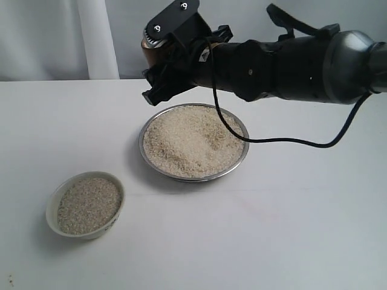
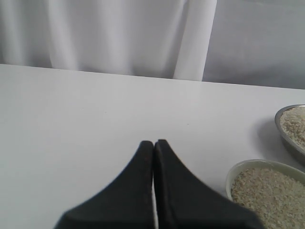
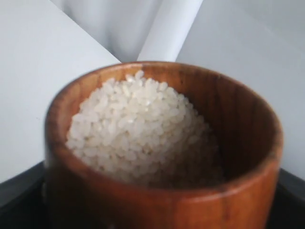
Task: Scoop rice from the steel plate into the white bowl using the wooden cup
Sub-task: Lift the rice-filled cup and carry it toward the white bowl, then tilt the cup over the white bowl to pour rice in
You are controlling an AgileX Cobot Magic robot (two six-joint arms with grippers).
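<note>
The steel plate (image 1: 193, 179) sits mid-table, heaped with rice (image 1: 187, 139). The white bowl (image 1: 52, 217) stands nearer and to the left, filled with rice (image 1: 89, 205). My right gripper (image 1: 158, 75) hangs above the plate's far left rim, shut on the wooden cup (image 1: 147, 49). In the right wrist view the wooden cup (image 3: 228, 191) is upright and holds a mound of rice (image 3: 138, 129). My left gripper (image 2: 154, 142) is shut and empty, low over the table, with the white bowl (image 2: 233, 172) and the steel plate (image 2: 282, 129) off to one side.
A black cable (image 1: 284, 142) droops from the right arm (image 1: 290, 66) across the plate's far right rim. A white curtain (image 1: 97, 36) hangs behind the table's back edge. A few specks (image 1: 10, 280) lie at the table's near left corner.
</note>
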